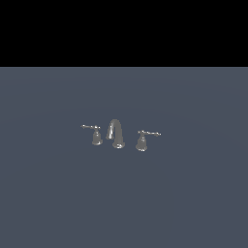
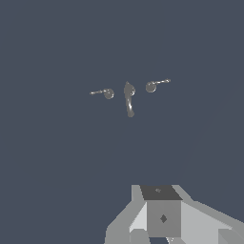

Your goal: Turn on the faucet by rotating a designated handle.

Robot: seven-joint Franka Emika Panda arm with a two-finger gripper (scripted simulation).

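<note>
The faucet is a small chrome three-piece set on the dark grey floor. Its arched spout [image 1: 116,133] stands between two lever handles. The handle [image 1: 96,135] on the exterior view's left has a bell-shaped base and a thin lever pointing left. The twin handle [image 1: 142,140] has its lever pointing right. The wrist view looks down on the set from well above: the handle [image 2: 107,93], the spout [image 2: 129,97] and the twin [image 2: 152,86]. My gripper [image 2: 162,209] shows only as grey blocks at the picture's edge, far from the faucet and holding nothing. The arm is not in the exterior view.
The flat dark grey floor [image 1: 193,193] stretches all around the faucet. A black band fills the top of the exterior view. Nothing else shows.
</note>
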